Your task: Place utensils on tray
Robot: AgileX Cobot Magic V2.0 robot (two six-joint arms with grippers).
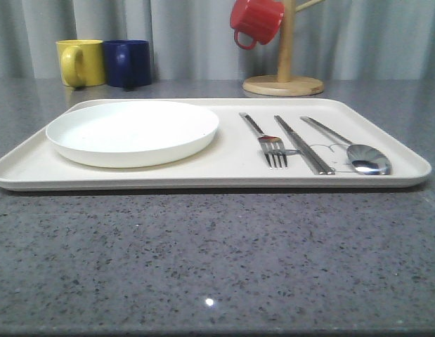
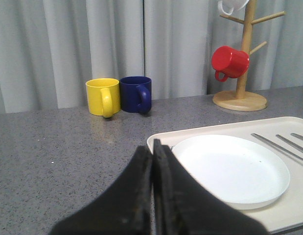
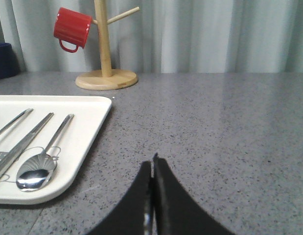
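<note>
The cream tray lies across the middle of the grey table. On its left half sits the round white plate. On its right half lie the fork, the knife and the spoon, side by side. My left gripper is shut with nothing in it, hovering by the tray's near left corner, close to the plate. My right gripper is shut and empty over bare table, to the right of the tray and the spoon.
A yellow mug and a dark blue mug stand at the back left. At the back right a wooden mug tree holds a red mug. Grey curtains close off the back.
</note>
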